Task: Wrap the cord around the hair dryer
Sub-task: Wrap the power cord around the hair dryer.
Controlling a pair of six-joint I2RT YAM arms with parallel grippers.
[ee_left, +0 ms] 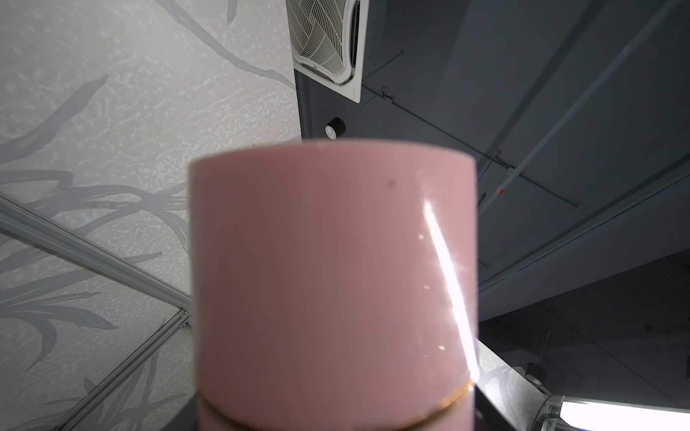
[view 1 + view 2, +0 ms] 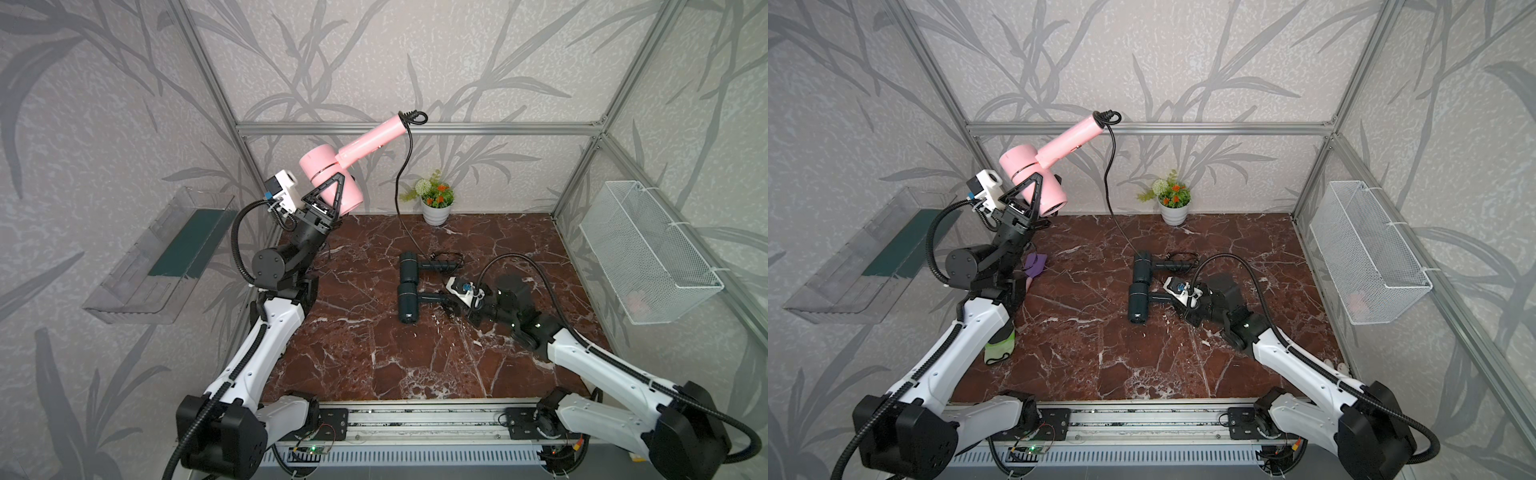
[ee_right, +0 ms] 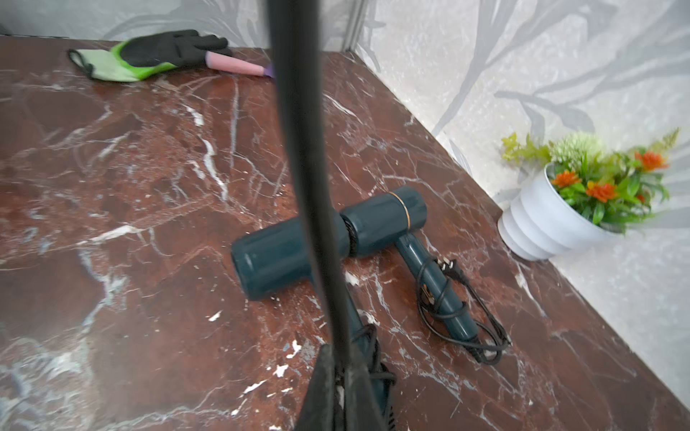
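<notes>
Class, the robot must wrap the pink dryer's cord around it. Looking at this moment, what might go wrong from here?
1. The right gripper, shut on the cord, may tug the pink hair dryer out of the left gripper, which holds it aloft.
2. The right gripper sits just over the wrapped handle of a dark hair dryer and may snag it.

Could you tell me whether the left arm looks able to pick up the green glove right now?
Probably not: the left gripper is full, holding the pink hair dryer aloft, and the green glove lies tucked under that arm's own forearm.
</notes>
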